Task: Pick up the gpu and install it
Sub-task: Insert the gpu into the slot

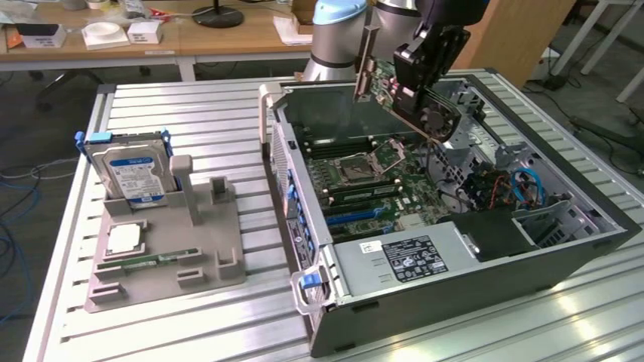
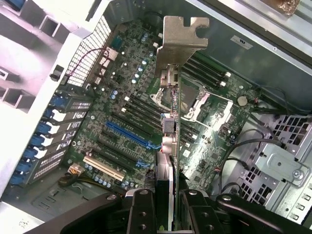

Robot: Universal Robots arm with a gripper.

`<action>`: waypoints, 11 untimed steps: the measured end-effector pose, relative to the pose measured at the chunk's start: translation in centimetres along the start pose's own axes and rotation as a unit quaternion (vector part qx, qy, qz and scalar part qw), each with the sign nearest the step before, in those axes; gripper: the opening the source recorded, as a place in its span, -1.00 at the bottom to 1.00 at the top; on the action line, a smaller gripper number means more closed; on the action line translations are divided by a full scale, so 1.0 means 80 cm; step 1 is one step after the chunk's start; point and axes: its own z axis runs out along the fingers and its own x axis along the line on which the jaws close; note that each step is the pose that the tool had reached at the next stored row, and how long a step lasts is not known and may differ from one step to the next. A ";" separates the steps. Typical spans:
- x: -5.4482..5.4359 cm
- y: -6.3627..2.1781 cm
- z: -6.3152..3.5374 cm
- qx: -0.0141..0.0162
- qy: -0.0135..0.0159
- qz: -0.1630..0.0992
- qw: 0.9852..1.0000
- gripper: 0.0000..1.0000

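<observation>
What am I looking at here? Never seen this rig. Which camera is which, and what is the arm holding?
It is one robot arm with a claw at its end. The exterior view comes from a camera standing off the arm, looking down on a slatted metal table. The wrist view comes from a camera on the arm's wrist, looking past the claw into the machine below.

On the table lies an open computer case with its motherboard exposed. At the exterior view's left stands a grey holder. A hard drive stands upright in it, and a square chip and a memory stick lie flat on it.

The claw is shut on the gpu, a card with a fan and a silver end bracket. The card is held in the air over the motherboard, not yet seated.
</observation>
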 end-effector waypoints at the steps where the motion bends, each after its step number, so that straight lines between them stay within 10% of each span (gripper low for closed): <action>1: 0.000 0.000 0.000 0.000 0.000 -0.003 1.000 -0.47; 11: 0.000 0.000 0.000 0.000 0.000 -0.026 1.000 -0.47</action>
